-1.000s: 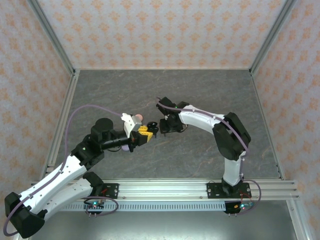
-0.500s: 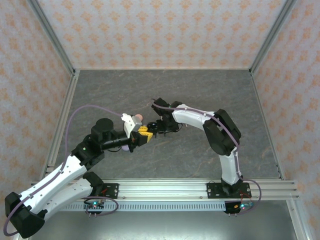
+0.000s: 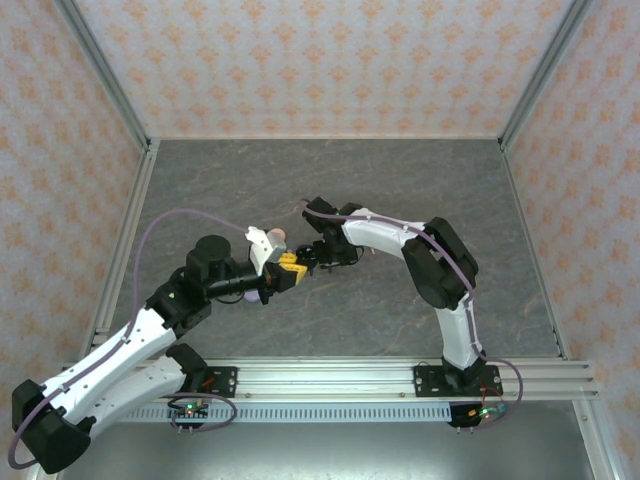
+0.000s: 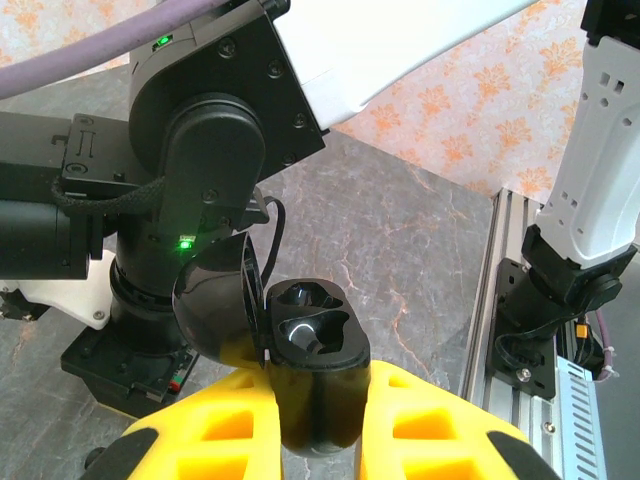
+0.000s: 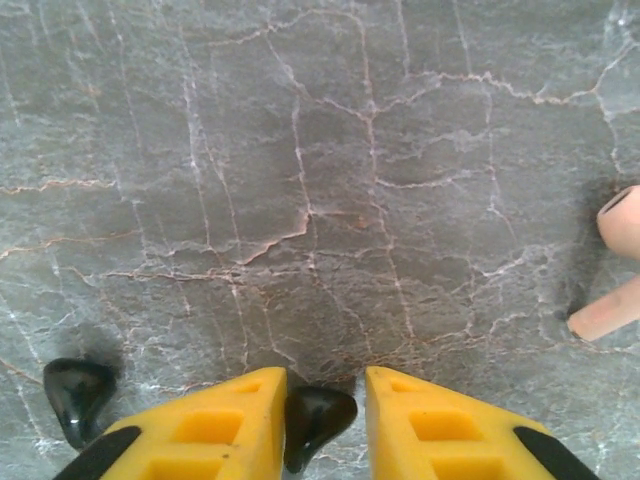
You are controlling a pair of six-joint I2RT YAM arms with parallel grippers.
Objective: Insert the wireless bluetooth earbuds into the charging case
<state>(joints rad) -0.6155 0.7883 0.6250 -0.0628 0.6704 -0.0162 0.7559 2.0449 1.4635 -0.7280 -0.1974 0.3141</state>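
Charging case [image 3: 299, 268] sits near the middle of the grey surface [image 3: 420, 190] in the top view. It is held off the surface by the left gripper [image 3: 290, 268], with the right gripper [image 3: 316, 257] just beside it at three o'clock. In the left wrist view, the left gripper's yellow fingers [image 4: 200, 440] are clamped on the case's black body. The lid [image 4: 215, 310] is hinged back toward nine o'clock and both wells face up, apparently empty. In the right wrist view, the right gripper [image 5: 325, 390] stands low over the surface with a black earbud [image 5: 315, 420] between its fingers. The bud touches the nine o'clock finger, but whether the other finger presses it firmly enough to count as a grasp cannot be told. A second black earbud [image 5: 78, 395] lies at nine o'clock, and pink earbuds [image 5: 608, 310] lie at the three o'clock edge. To do this step well, the robot should get a square, firm pinch before lifting, since so small and glossy a bud could squirt sideways. It should then rise straight, turn the stem to suit the chosen well, and lower it gently while the case is held steady.
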